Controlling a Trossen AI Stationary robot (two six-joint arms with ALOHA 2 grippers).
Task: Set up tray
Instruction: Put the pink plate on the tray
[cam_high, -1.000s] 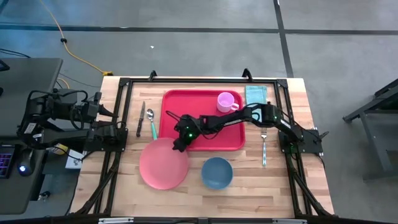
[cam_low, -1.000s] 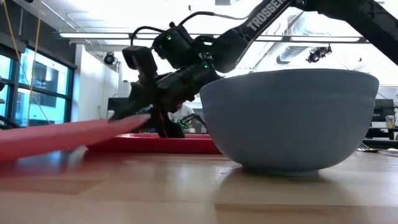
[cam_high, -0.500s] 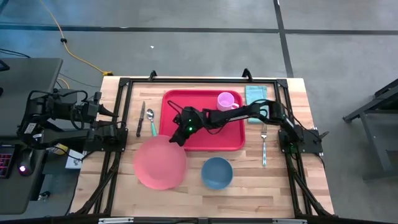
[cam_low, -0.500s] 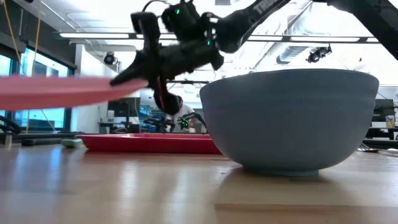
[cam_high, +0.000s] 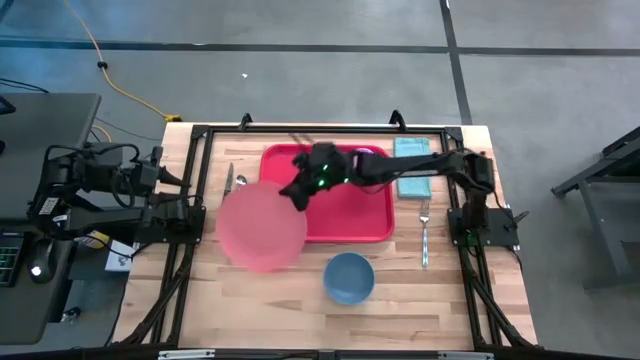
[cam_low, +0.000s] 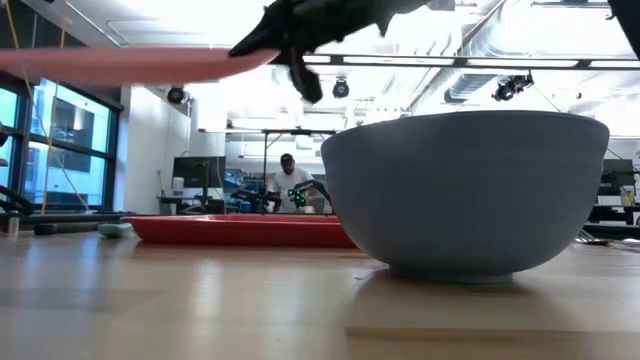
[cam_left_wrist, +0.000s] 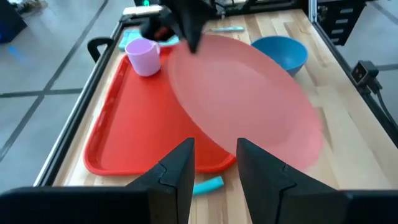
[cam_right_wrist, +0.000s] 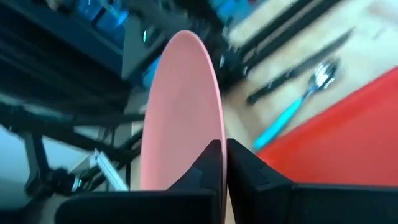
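Note:
My right gripper (cam_high: 298, 192) is shut on the rim of a round pink plate (cam_high: 262, 228), held high over the table's left middle. In the low view the plate (cam_low: 120, 62) shows edge-on near the top. The red tray (cam_high: 350, 215) lies flat at the far middle of the table, with a pink cup (cam_left_wrist: 144, 55) standing in its far right corner. My left gripper (cam_left_wrist: 214, 146) waits open at the table's left edge (cam_high: 180, 182), with nothing between its fingers. My right gripper pinches the plate's rim (cam_right_wrist: 219, 138) between its two fingers, at the plate's far right side (cam_high: 296, 198). The fingers come from the table's right, slanting slightly down. The plate is lifted clear of table and tray, about level, reaching leftward from the fingers.
A blue bowl (cam_high: 349, 277) stands near the front middle. A fork (cam_high: 424, 228) and a teal cloth (cam_high: 412, 163) lie right of the tray. A knife (cam_high: 227, 180) and a teal-handled spoon (cam_right_wrist: 292, 106) lie left of it. A person shows in the room beyond (cam_low: 290, 180).
My right gripper has risen and gone toward the table's far edge with the plate. The plate, earlier tilted with its near part on the table, is now lifted clear and about level, its far right part over the tray's left edge.

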